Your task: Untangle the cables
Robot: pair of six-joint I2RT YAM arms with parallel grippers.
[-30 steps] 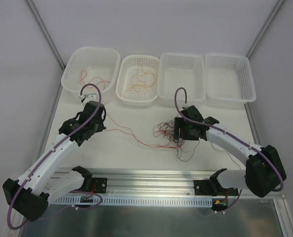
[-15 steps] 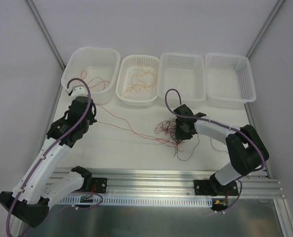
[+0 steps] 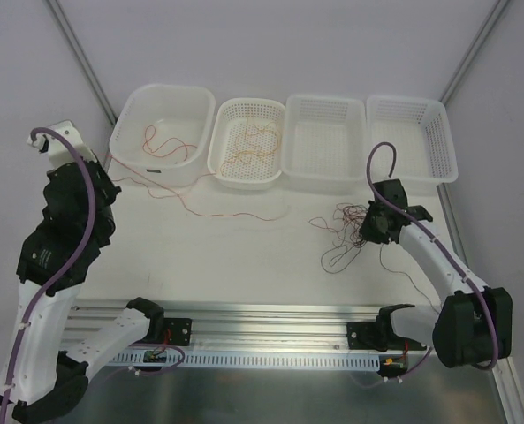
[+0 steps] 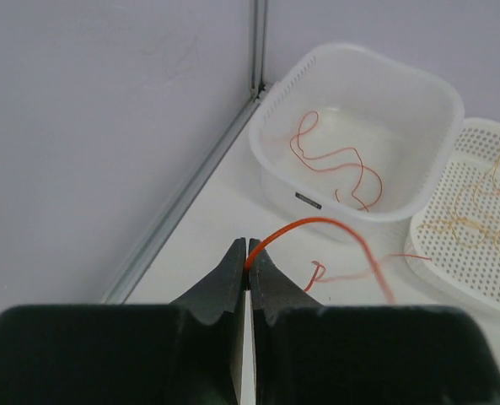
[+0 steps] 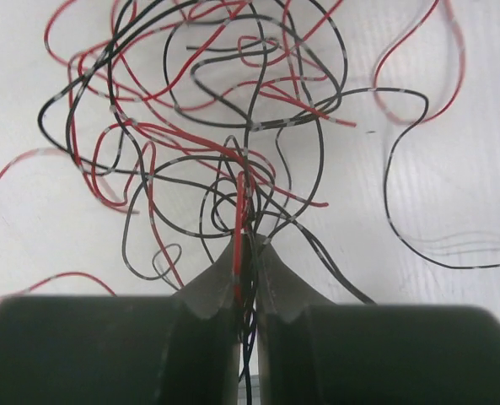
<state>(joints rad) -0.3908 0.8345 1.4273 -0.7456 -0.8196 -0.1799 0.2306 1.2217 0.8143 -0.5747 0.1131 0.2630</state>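
Observation:
The cables lie in two lots. A tangle of thin red and black cables (image 3: 343,226) (image 5: 207,126) rests on the white table right of centre. My right gripper (image 3: 370,224) (image 5: 248,240) is shut on several of its strands, red and black, which run down between the jaws. One long orange cable (image 3: 217,215) (image 4: 334,224) trails left across the table to my left gripper (image 3: 107,170) (image 4: 247,253). That gripper is raised at the far left and shut on the orange cable partway along.
Along the back stand a solid white tub (image 3: 125,141) (image 4: 317,181) holding an orange strand, a perforated basket (image 3: 248,183) (image 4: 486,261) holding pale orange strands, and two further white baskets (image 3: 325,101) (image 3: 406,101). A metal rail (image 3: 270,314) runs along the near edge.
My left arm has risen and swung far left, drawing the orange cable out of the tangle. My right gripper has moved the tangle right and shut on it.

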